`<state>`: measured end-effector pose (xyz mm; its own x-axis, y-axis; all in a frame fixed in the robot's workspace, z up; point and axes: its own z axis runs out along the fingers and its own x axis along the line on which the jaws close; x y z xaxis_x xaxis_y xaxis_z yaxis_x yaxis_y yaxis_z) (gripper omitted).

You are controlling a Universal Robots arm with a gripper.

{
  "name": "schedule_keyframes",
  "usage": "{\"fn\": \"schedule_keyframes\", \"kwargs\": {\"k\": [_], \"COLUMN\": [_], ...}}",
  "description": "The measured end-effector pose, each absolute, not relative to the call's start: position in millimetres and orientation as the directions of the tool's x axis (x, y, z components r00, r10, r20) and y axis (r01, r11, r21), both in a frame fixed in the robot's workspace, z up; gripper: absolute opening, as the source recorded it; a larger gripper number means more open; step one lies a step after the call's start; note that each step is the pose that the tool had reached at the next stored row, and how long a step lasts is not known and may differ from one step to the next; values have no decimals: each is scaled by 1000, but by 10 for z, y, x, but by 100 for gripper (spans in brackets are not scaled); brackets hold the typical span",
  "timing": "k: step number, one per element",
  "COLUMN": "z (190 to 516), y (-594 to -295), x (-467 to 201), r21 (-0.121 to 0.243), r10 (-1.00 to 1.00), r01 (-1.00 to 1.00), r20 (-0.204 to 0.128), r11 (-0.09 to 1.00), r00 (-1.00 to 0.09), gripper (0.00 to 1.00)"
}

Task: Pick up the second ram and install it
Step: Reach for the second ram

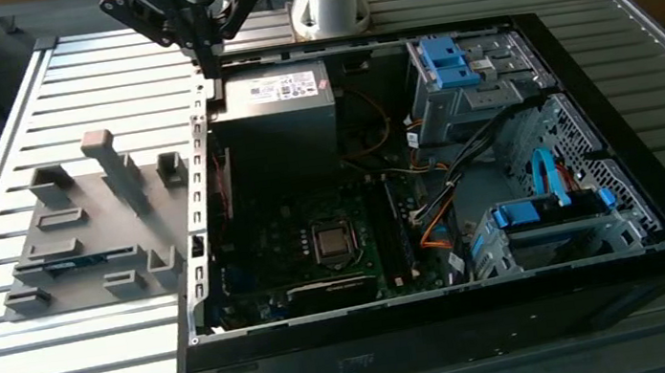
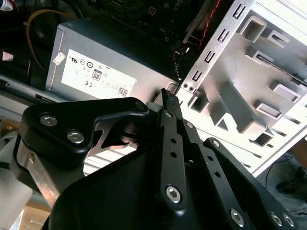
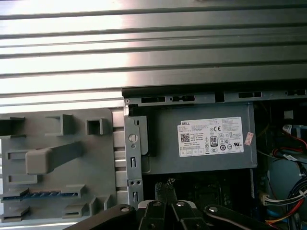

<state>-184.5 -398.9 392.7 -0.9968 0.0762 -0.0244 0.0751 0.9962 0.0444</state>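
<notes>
Your gripper (image 1: 209, 63), jaws together and empty, hangs upper left in the exterior view; meeting the second ram (image 1: 66, 264) that way risks knocking it.

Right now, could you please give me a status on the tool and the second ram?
Tool shut, empty, above computer case edge. Second ram slotted in grey holder tray, apart from tool. Tray's tall post roughly between them.

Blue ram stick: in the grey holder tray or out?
In. The thin blue circuit-board stick sits in a slot of the grey slotted plastic tray; the tool, shut, holds nothing.
</notes>
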Motion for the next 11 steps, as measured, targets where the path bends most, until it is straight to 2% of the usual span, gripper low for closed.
{"fn": "schedule_keyframes", "kwargs": {"k": [11], "z": [3927], "y": [-3989], "x": [-1888], "r21": [44], "r10": [76], "r01": [75], "r20": [-24], "r11": [996], "r00": [-997], "gripper": [11]}}
